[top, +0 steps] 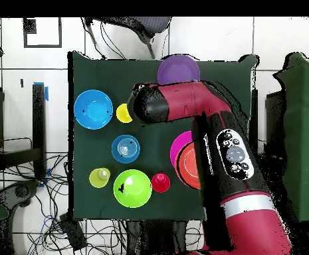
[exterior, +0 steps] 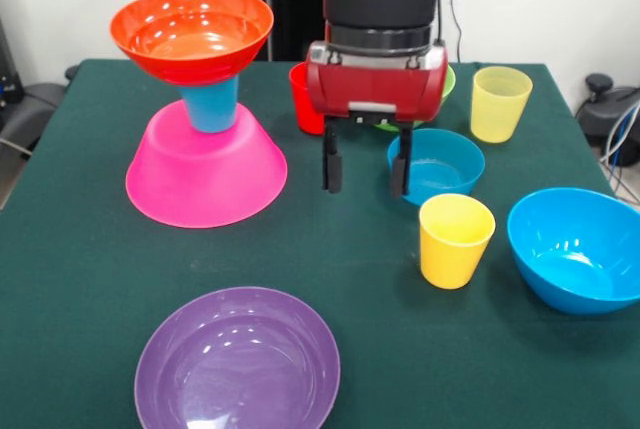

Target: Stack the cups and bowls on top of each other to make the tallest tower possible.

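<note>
Tower (exterior: pixel 205 119) stands beside the fingers (exterior: pixel 333 161), apart — glossy pink bowl (exterior: pixel 205 174) inverted, blue cup (exterior: pixel 212 104), orange bowl (exterior: pixel 192 34) atop. Fingers spread, empty.

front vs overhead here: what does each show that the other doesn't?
Front only: the gripper, open and empty, hanging above the cloth between the tower and the small blue bowl; the tower's build, with an upturned pink bowl, a blue cup and an orange bowl on top.

Overhead only: the whole green bowl, which the front view mostly hides behind the gripper; the arm covering part of the tower.

Both: purple bowl, bigger blue bowl, yellow cup, pale yellow cup, red cup.
</note>
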Motion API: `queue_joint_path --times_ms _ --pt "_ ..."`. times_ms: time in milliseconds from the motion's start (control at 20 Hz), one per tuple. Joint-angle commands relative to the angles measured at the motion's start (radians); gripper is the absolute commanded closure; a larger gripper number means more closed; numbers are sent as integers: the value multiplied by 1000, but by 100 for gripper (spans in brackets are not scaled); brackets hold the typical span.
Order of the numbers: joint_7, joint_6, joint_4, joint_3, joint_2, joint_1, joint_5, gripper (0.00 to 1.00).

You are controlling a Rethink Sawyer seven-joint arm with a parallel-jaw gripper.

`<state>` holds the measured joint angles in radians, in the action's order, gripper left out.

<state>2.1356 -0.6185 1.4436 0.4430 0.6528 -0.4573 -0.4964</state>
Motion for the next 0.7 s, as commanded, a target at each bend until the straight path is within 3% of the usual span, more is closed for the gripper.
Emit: queue_joint_path --times_ms 50,200,550,700 --pt "-320 -364 11 79 -115 -10 33 0" --pt "-354 -494 2 90 -136 -17 50 0" --pt "-432 -687 -35 128 -193 -28 30 0" --pt "-449 -688 -47 149 -209 -32 11 0"
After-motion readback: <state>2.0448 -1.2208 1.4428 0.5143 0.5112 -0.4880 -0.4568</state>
